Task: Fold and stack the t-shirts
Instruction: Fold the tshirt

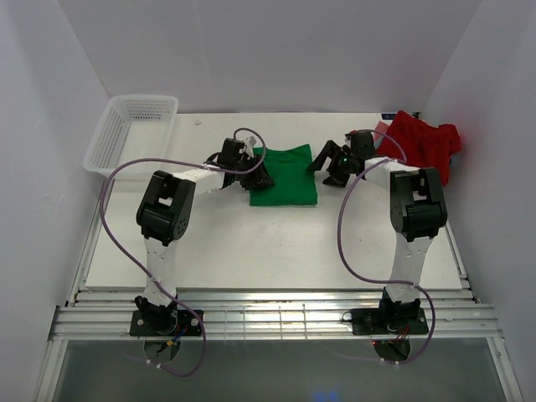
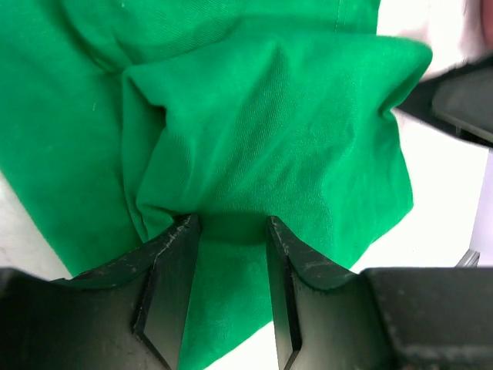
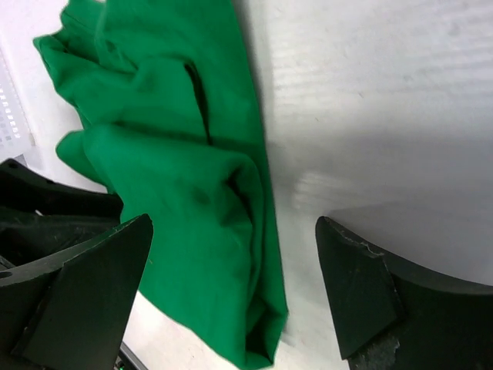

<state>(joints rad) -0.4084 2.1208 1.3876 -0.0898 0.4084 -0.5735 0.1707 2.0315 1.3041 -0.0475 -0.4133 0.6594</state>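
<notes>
A bright green t-shirt [image 1: 285,174] lies folded into a rough rectangle at the middle of the white table. My left gripper [image 1: 256,172] is at its left edge. In the left wrist view its fingers [image 2: 231,223] stand apart over the green cloth [image 2: 269,131], which bunches into a raised fold just ahead of the tips. My right gripper [image 1: 320,164] sits at the shirt's right edge. It is wide open [image 3: 233,223], and the green hem [image 3: 185,208] lies between its fingers. A red t-shirt [image 1: 423,142] is crumpled at the back right corner.
A white mesh basket [image 1: 134,130] stands at the back left. White walls close in the table [image 1: 251,243] on three sides. A metal rail runs along the near edge by the arm bases. Purple cables loop from both arms.
</notes>
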